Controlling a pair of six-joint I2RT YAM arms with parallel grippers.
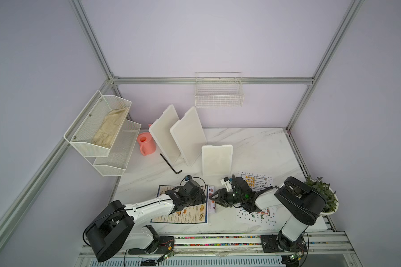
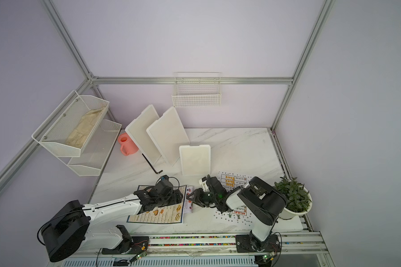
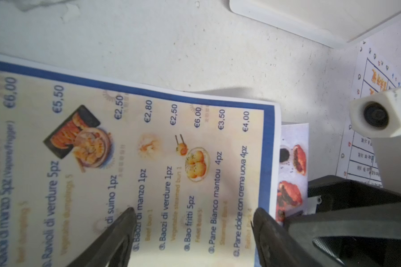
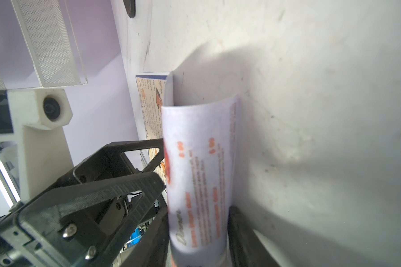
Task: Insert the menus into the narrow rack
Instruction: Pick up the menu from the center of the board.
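Note:
Three menus lie at the table's front. Over the blue-bordered food menu (image 1: pixel 190 216) (image 3: pixel 148 150) hangs my left gripper (image 1: pixel 203 197) (image 3: pixel 193 212), open, its tips wide apart over the print. The small food-photo card (image 1: pixel 211 205) (image 4: pixel 199 173) beside it bows up in an arch between the fingers of my right gripper (image 1: pixel 212 200) (image 4: pixel 198 219), which squeeze its two side edges. My right arm hides much of the white dotted table sheet (image 1: pixel 255 179) (image 3: pixel 366 76). The narrow white wire rack (image 1: pixel 219 92) (image 2: pixel 196 92) hangs empty on the back rail.
Three white boards (image 1: pixel 188 136) lean or stand mid-table. Left of them are a pink cup (image 1: pixel 146 143) and a black hex key (image 1: pixel 170 164). A two-tier mesh shelf (image 1: pixel 116 159) on the left wall holds a cloth. A potted plant (image 1: pixel 322 194) stands at the right edge.

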